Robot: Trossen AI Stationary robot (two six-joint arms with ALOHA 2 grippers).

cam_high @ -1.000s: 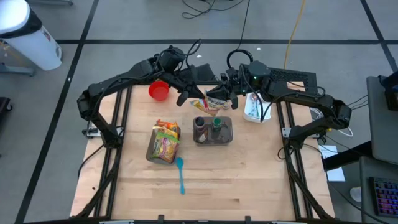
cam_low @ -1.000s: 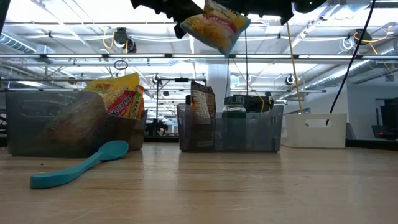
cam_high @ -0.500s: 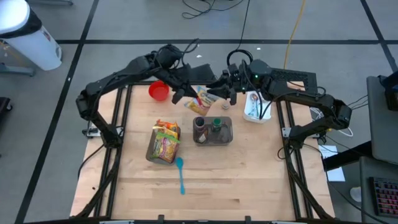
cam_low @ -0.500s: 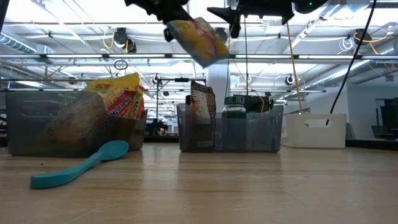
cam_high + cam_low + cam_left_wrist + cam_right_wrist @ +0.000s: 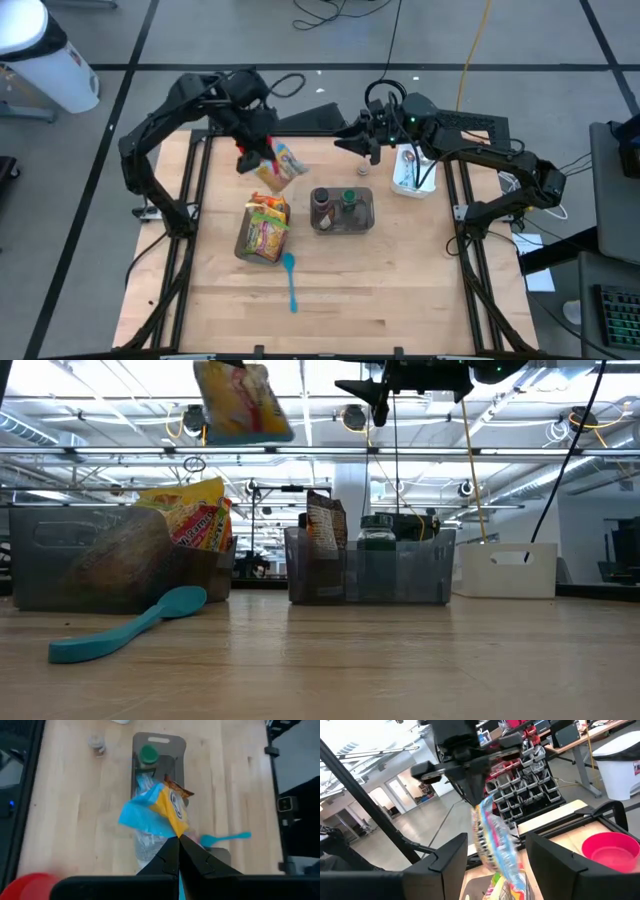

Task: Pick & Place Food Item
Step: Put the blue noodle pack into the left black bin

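The left gripper (image 5: pixel 262 152), clamped on a crinkly yellow-and-blue snack packet (image 5: pixel 278 168), holds it in the air above the wooden bench (image 5: pixel 400 290), just beyond the dark bin of packets (image 5: pixel 262 230), while the right gripper (image 5: pixel 358 140) hangs nearby with fingers apart.

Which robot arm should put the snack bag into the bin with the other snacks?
The left. Its left gripper is shut on the snack packet, hanging near the dark bin of packets. The right gripper is open, empty and farther away.
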